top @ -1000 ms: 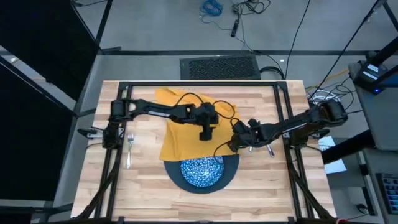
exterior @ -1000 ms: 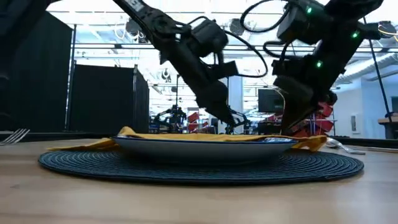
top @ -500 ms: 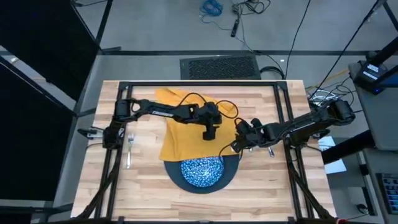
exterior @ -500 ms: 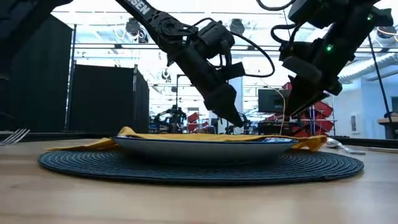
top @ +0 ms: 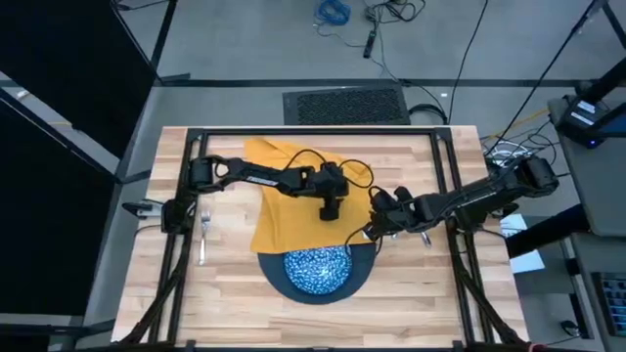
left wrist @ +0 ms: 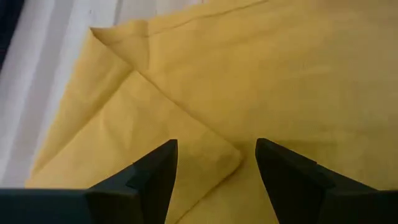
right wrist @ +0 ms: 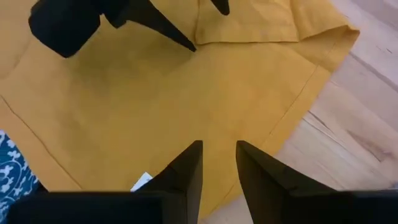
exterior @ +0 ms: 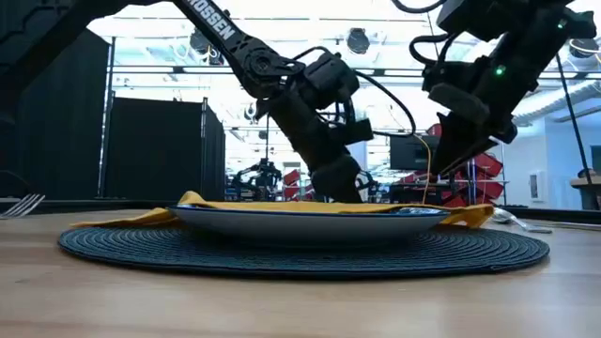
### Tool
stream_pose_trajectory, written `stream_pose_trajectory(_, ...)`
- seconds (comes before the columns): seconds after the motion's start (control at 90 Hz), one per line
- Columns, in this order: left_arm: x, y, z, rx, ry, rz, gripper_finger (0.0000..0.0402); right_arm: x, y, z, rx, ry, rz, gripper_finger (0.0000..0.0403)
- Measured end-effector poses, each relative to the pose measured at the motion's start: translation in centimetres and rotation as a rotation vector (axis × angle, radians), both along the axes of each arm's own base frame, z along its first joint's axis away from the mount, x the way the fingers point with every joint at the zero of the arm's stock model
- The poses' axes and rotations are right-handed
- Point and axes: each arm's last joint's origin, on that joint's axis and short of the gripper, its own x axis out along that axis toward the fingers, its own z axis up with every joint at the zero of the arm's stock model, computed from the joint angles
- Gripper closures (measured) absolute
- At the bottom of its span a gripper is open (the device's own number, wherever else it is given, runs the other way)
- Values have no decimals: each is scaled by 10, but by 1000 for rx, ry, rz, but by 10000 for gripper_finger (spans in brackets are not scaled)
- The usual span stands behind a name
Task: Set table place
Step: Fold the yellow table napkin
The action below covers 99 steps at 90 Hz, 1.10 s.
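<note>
Left end effector (top: pixel 328 211) hovers over the mustard napkin (top: pixel 284 210) mid-worktop (top: pixel 235 284) in the high view; the right end effector (top: pixel 370 229) sits at the napkin's right edge beside the speckled dish (top: pixel 315 269). Left wrist view: fingers (left wrist: pixel 152 180) spread above a folded napkin corner. Right wrist view: fingers (right wrist: pixel 186 171) slightly parted over cloth, released

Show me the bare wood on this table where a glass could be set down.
Bare table lies between the fork and the plate, and beyond the plate toward the right frame. The middle is crowded: napkin, left gripper, right gripper.
</note>
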Motion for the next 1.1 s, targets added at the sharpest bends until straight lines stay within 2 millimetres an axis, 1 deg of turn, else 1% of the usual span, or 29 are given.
stream_pose_trajectory(0.133, -1, 2, -4, -7, 14, 9, 197, 0, 0, 0, 7, -8, -8, 316)
stream_pose_trajectory(0.356, -1, 2, -4, -21, 16, 25, 202, 1, 0, 0, 14, -15, -17, 316)
stream_pose_trajectory(0.433, -1, 1, -4, -21, 16, 24, 217, 1, 0, 0, 17, -16, -18, 316)
stream_pose_trajectory(0.711, -1, 1, -4, -21, 18, 23, 300, 1, 0, 0, 27, -22, -28, 316)
stream_pose_trajectory(0.822, -1, 0, -4, -21, 18, 21, 327, 1, 0, 0, 27, -22, -28, 316)
stream_pose_trajectory(0.922, -1, -2, -5, -21, 19, 17, 338, 1, 0, 0, 27, -22, -28, 316)
stream_pose_trajectory(1.1, 0, -6, -4, -20, 18, 7, 340, 1, 0, 0, 26, -21, -29, 316)
